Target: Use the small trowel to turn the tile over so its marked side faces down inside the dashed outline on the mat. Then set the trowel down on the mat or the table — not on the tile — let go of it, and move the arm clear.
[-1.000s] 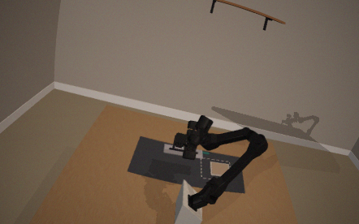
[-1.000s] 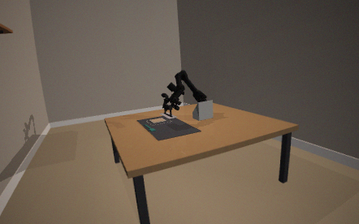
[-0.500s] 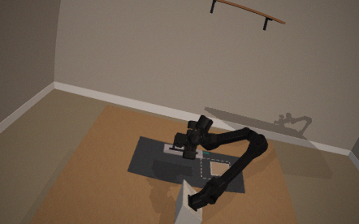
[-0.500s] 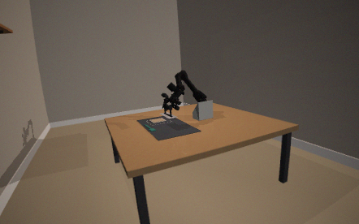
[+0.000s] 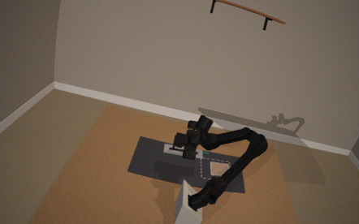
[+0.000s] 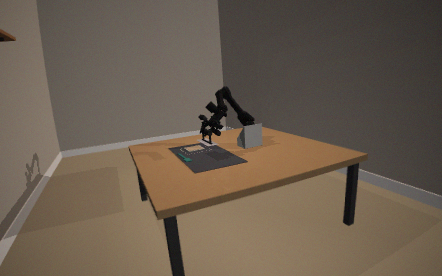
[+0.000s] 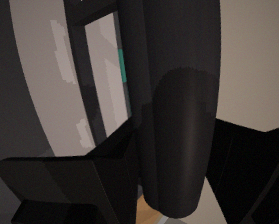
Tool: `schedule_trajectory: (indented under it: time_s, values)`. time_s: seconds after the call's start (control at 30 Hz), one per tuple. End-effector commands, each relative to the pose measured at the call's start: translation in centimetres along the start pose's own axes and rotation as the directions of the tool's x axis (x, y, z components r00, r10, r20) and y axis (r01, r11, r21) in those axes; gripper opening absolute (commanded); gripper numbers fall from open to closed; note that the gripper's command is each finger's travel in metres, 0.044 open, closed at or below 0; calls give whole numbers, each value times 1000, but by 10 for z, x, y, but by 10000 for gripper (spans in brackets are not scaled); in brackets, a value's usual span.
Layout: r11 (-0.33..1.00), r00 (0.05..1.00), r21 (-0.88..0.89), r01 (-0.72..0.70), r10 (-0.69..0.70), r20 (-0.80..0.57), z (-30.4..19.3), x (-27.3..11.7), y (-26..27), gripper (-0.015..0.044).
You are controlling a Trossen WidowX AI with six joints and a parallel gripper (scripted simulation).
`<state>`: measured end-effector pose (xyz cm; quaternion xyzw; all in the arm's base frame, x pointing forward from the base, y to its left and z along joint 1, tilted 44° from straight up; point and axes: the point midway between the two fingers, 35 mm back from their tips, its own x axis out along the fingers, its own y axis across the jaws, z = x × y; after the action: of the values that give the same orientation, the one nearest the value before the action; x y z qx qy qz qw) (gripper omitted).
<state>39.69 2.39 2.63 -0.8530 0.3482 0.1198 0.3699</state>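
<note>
My gripper [image 5: 179,147] [image 6: 207,134] is shut on the trowel's dark handle, which fills the middle of the wrist view. The trowel's pale flat blade [image 5: 166,148] [image 6: 208,143] [image 7: 40,75] hangs below the gripper, raised above the mat [image 5: 139,162] [image 6: 196,166], and left of the tile in the top view. The tile [image 5: 219,168] [image 6: 194,148] lies flat, beige with a lighter rim, toward the right part of the dashed outline [image 5: 201,168]. Whether it crosses the right line, and which side is marked, I cannot tell. The tile is not visible in the wrist view.
A teal strip [image 5: 206,153] [image 6: 186,158] [image 7: 122,65] lies along the mat's wall-side edge, partly hidden by my gripper in the top view. The arm's grey base block [image 6: 252,136] stands on the table [image 6: 286,165]. The arm reaches over the mat's right part in the top view.
</note>
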Motion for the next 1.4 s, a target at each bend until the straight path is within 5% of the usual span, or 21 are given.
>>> schedule_trajectory:
  time_s: [0.0, 1.37]
  values:
    - [1000, 1000, 16, 9, -9, 1, -3, 1, -6, 0]
    - [988, 998, 142, -62, 61, 8, -192, 73, -8, 0]
